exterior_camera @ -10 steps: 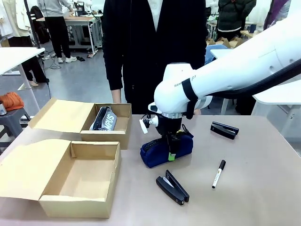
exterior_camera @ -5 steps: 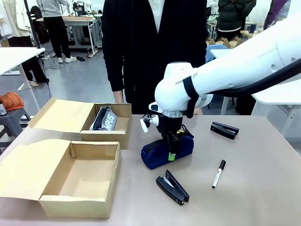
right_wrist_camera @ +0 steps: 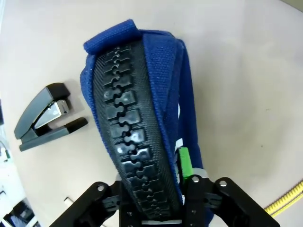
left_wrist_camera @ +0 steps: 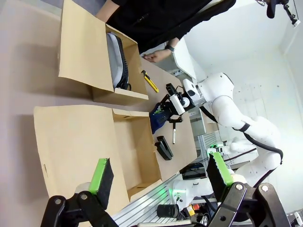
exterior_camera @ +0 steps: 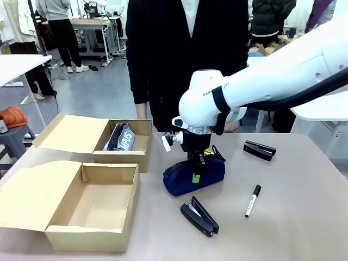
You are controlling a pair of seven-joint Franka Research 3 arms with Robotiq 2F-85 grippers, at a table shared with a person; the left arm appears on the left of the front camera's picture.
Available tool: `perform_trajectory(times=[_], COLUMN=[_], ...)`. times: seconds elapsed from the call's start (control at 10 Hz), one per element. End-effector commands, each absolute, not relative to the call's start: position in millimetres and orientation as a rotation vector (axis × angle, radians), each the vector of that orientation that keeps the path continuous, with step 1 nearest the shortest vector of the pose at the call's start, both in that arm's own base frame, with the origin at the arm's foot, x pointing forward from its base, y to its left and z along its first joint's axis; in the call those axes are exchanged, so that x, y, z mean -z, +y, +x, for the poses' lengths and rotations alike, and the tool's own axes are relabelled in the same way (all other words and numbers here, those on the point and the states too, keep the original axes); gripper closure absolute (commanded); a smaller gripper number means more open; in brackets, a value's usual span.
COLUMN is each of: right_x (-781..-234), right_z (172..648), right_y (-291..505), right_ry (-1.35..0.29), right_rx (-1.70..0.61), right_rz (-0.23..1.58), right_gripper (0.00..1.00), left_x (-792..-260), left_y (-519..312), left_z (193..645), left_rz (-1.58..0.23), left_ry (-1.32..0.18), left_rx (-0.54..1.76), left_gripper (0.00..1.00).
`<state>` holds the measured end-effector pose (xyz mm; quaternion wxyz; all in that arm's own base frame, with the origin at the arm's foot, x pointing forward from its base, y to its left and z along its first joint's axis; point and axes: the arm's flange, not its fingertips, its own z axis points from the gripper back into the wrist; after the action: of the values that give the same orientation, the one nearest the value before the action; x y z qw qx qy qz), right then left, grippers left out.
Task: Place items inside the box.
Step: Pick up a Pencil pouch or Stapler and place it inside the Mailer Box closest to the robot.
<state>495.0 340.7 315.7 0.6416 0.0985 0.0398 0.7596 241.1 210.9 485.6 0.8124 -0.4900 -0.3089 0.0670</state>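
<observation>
the right gripper is pinching the blue pencil case by its zip, in the middle of the table. a black stapler lies near it. the grey pencil case lies in the far box. the left gripper is spread wide, holding nothing.

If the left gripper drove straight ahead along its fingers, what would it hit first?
Probably the nearer open brown cardboard box, flap folded out, which lies ahead of the left gripper; its jaws stand open. Depth is unclear, so the exact spot is uncertain.
</observation>
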Motion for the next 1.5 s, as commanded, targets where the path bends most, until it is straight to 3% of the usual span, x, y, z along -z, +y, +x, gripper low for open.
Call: perform_trajectory(times=[0.0,0.4,0.7,1.0,1.2,1.4], right_x=[-316,-323,-359,-424,-438,-446], right_z=[487,484,460,375,305,267], right_y=[340,343,345,328,309,283], right_ry=[0.113,0.099,0.100,0.053,0.198,0.181], right_rx=[-1.714,-1.696,-1.474,-1.191,-1.081,-0.969], right_rz=[0.202,0.172,0.121,0.020,0.132,0.176], right_gripper=[1.00,1.00,1.00,1.00,1.00,1.00], left_x=[-486,-486,-486,-486,-486,-486], left_y=[211,211,211,211,211,211], left_z=[242,242,242,242,242,242], left_rz=[-1.053,-1.053,-1.053,-1.053,-1.053,-1.053], left_ry=[-0.681,-0.681,-0.681,-0.681,-0.681,-0.681], left_rx=[-0.127,-0.127,-0.127,-0.127,-0.127,-0.127], left_gripper=[0.00,0.00,0.00,0.00,0.00,0.00])
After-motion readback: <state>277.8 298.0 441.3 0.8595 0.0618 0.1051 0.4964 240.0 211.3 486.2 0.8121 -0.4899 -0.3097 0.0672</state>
